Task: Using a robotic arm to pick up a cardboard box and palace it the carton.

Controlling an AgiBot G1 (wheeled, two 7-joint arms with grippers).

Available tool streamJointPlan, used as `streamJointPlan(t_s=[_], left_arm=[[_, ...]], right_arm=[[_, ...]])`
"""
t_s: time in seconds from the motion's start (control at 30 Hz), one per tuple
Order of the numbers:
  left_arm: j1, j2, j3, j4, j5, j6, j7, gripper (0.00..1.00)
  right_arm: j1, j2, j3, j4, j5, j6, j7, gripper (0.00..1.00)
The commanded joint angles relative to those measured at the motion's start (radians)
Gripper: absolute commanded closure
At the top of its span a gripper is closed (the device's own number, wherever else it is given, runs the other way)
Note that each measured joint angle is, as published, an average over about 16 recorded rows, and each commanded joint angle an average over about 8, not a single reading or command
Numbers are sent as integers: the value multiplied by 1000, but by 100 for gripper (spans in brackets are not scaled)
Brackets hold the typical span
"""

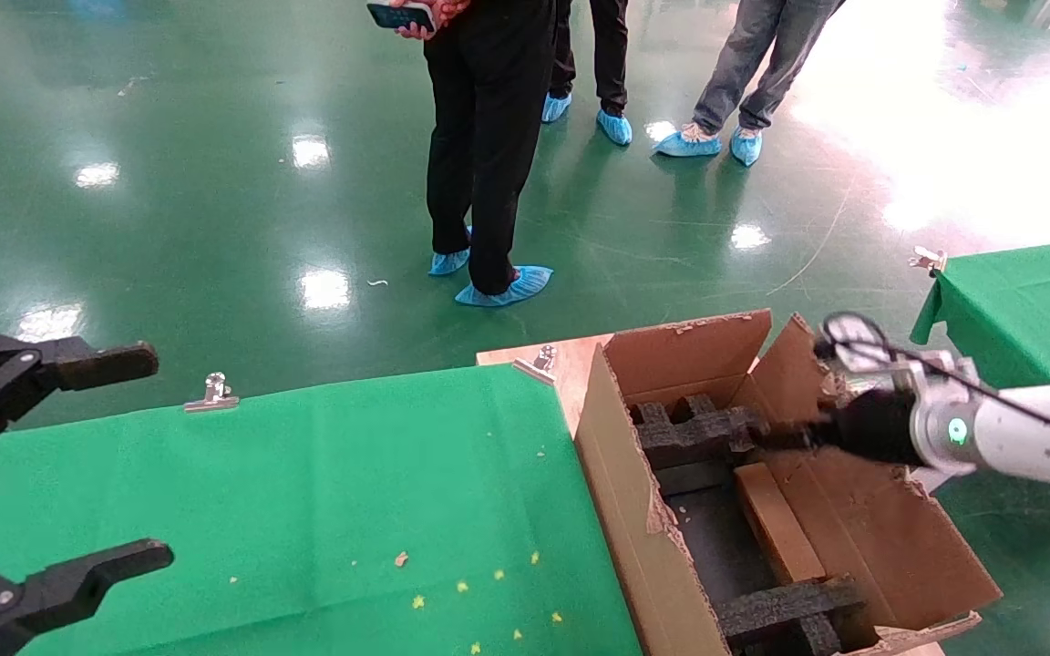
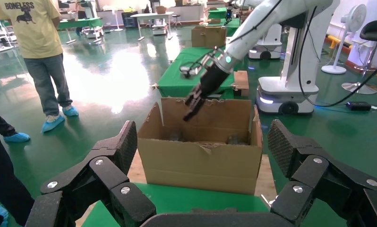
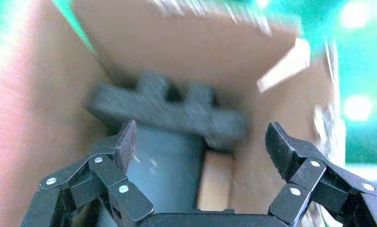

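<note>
Inside carton [image 1: 621, 474], box [image 1: 777, 524] lies between foam inserts [image 1: 694, 430]; right gripper [image 3: 201, 142] above, fingers spread, empty. Left gripper [image 1: 78, 456] parked far left, spread wide.

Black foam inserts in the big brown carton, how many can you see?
2: one black foam insert at the large brown corrugated carton's far end, another at its near end. More may be hidden.
</note>
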Motion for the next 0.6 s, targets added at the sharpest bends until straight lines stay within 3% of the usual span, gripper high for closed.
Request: streamJointPlan(t_s=[0.03, 0.27, 0.6], left_arm=[[0, 0, 0, 0, 0, 0, 0, 0], [0, 0, 0, 0, 0, 0, 0, 0], [0, 0, 0, 0, 0, 0, 0, 0]], right_arm=[[34, 20, 9, 51, -20, 7, -4, 0], [97, 28, 75, 168, 29, -27, -122, 0], [99, 28, 240, 177, 368, -262, -496, 0]])
